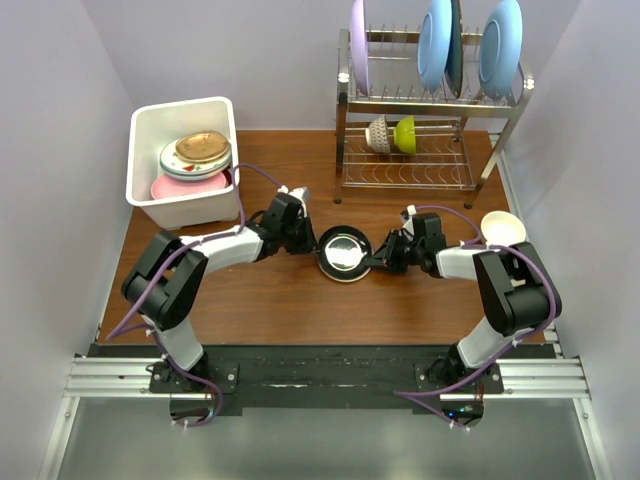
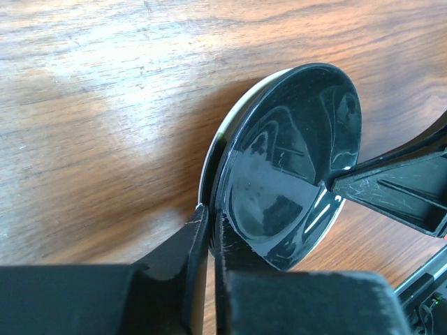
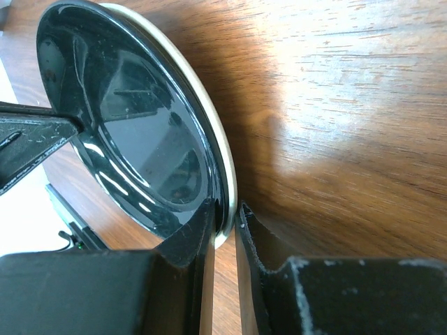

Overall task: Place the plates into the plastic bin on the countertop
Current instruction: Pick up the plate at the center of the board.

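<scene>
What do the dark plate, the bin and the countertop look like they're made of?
The dark plate is probably glass, glossy black: it gives sharp mirror reflections. The bin looks like plastic, smooth plain white with a thick rolled rim. The countertop is wood or wood-look laminate, I cannot tell which: reddish-brown grain under a soft sheen.

The top camera looks down from above and behind the arm bases (image 1: 190, 375), far enough to take in the reddish-brown wood-grain surface (image 1: 290, 300). Each wrist camera looks along its own tool, very close and low over the wood. The one on the left tool (image 1: 314, 240) faces right, and the one on the right tool (image 1: 373, 262) faces left. All three share the dark glass round plate (image 1: 344, 252).
</scene>
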Controlling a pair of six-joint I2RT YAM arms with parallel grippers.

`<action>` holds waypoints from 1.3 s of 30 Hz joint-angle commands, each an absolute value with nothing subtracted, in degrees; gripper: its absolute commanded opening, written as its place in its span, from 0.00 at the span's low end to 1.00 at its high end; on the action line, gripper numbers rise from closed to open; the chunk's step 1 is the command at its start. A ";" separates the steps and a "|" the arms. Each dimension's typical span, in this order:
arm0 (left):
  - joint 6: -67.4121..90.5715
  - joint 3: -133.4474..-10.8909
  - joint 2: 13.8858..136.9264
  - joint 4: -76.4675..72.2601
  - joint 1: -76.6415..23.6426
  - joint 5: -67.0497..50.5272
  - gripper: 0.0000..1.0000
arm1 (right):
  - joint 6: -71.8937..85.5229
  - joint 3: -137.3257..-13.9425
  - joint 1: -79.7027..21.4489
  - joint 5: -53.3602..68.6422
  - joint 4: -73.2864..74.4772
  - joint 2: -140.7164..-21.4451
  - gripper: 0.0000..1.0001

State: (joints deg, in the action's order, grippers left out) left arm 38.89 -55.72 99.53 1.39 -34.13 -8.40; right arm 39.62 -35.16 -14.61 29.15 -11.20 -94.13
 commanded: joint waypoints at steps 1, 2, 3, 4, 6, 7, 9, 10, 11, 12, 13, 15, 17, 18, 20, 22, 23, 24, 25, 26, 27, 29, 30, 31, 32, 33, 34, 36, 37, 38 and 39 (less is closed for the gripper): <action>38.06 -57.57 99.67 -0.97 -34.80 -10.37 0.01 | 34.37 -33.05 -15.38 23.38 -3.60 -97.38 0.08; 38.14 -57.57 99.67 -0.88 -34.72 -10.37 0.00 | 34.54 -33.05 -15.38 23.47 -3.52 -97.38 0.08; 38.14 -57.57 99.32 -0.88 -34.80 -10.20 0.00 | 34.63 -33.05 -15.29 23.47 -3.52 -97.21 0.12; 38.14 -57.48 99.14 -0.79 -34.80 -10.20 0.00 | 34.63 -33.05 -15.38 23.47 -3.34 -97.03 0.15; 38.14 -57.48 98.62 -0.62 -34.80 -9.93 0.00 | 34.72 -33.13 -15.38 23.47 -2.99 -96.16 0.30; 38.06 -57.57 98.44 -0.53 -34.80 -9.84 0.00 | 34.72 -33.13 -15.29 23.47 -2.90 -95.72 0.38; 38.06 -57.74 98.18 -0.27 -34.80 -9.76 0.00 | 34.72 -32.96 -15.38 24.61 -2.99 -93.97 0.55; 38.14 -57.83 98.17 -0.26 -34.80 -9.84 0.00 | 34.89 -33.05 -15.38 24.61 -2.47 -93.26 0.59; 38.14 -57.83 97.91 -0.35 -34.80 -10.19 0.00 | 34.89 -33.05 -15.38 24.70 -2.11 -92.64 0.65; 38.49 -57.92 97.82 -0.35 -34.80 -10.28 0.00 | 34.98 -33.13 -15.38 24.70 -1.94 -91.24 0.67; 38.58 -57.92 97.65 -0.35 -34.80 -10.46 0.00 | 35.15 -33.22 -15.29 24.61 -1.24 -90.71 0.68; 39.11 -57.83 96.86 -0.70 -34.80 -10.98 0.00 | 35.24 -33.66 -15.38 24.52 -0.71 -89.83 0.69; 39.64 -57.66 95.98 -1.31 -34.80 -11.86 0.00 | 35.51 -34.19 -15.29 24.61 -0.18 -89.21 0.68; 40.07 -57.66 95.63 -1.58 -34.80 -12.21 0.00 | 35.59 -34.28 -15.29 24.61 -0.18 -89.21 0.68; 40.78 -57.48 94.66 -2.19 -34.80 -13.70 0.00 | 35.77 -34.45 -15.29 24.61 -0.18 -89.38 0.67; 42.27 -57.13 93.78 -2.98 -34.72 -14.59 0.00 | 36.03 -34.37 -15.29 24.78 -0.18 -89.73 0.67; 42.80 -56.78 92.82 -3.34 -34.63 -15.29 0.00 | 36.21 -34.19 -15.38 25.05 -0.18 -89.74 0.66; 43.41 -56.60 92.29 -3.60 -34.63 -15.47 0.00 | 36.38 -33.93 -15.29 25.40 -0.52 -89.65 0.66; 43.85 -56.51 91.59 -4.04 -34.54 -15.73 0.00 | 37.17 -33.14 -15.21 26.44 -2.01 -89.56 0.66; 44.12 -56.43 91.32 -4.13 -34.72 -16.34 0.00 | 37.61 -32.70 -15.21 27.33 -3.07 -89.21 0.66; 44.21 -56.43 91.14 -4.04 -34.63 -16.52 0.00 | 38.14 -32.26 -15.21 27.94 -4.12 -89.03 0.66; 44.21 -56.60 90.97 -3.69 -34.63 -16.87 0.00 | 39.72 -30.85 -15.12 29.53 -7.20 -88.42 0.64; 44.03 -56.60 90.88 -3.52 -34.63 -17.05 0.00 | 40.16 -30.50 -15.03 29.79 -7.99 -87.98 0.64; 44.03 -56.69 90.70 -3.17 -34.72 -17.14 0.00 | 41.12 -29.63 -14.94 30.23 -9.83 -87.63 0.63; 43.86 -56.52 90.70 -2.99 -34.63 -17.14 0.00 | 41.31 -29.27 -14.85 30.41 -10.37 -87.19 0.60; 43.77 -56.43 90.70 -2.81 -34.72 -17.14 0.00 | 41.66 -29.01 -14.85 30.58 -10.72 -86.14 0.59; 43.60 -56.16 90.70 -2.64 -34.63 -17.23 0.00 | 41.75 -28.83 -14.68 30.67 -10.98 -85.78 0.58; 43.42 -55.64 90.62 -2.37 -34.63 -16.96 0.00 | 41.84 -28.74 -14.68 31.20 -10.90 -84.56 0.57; 43.33 -55.37 90.35 -2.29 -34.63 -16.79 0.00 | 41.92 -28.65 -14.68 31.29 -10.64 -83.94 0.56; 43.24 -55.02 90.44 -2.37 -34.63 -17.05 0.00 | 42.01 -28.65 -14.59 31.38 -10.55 -83.50 0.54; 43.16 -55.02 90.44 -2.29 -34.63 -17.22 0.00 | 42.10 -28.48 -14.59 31.55 -10.55 -82.89 0.53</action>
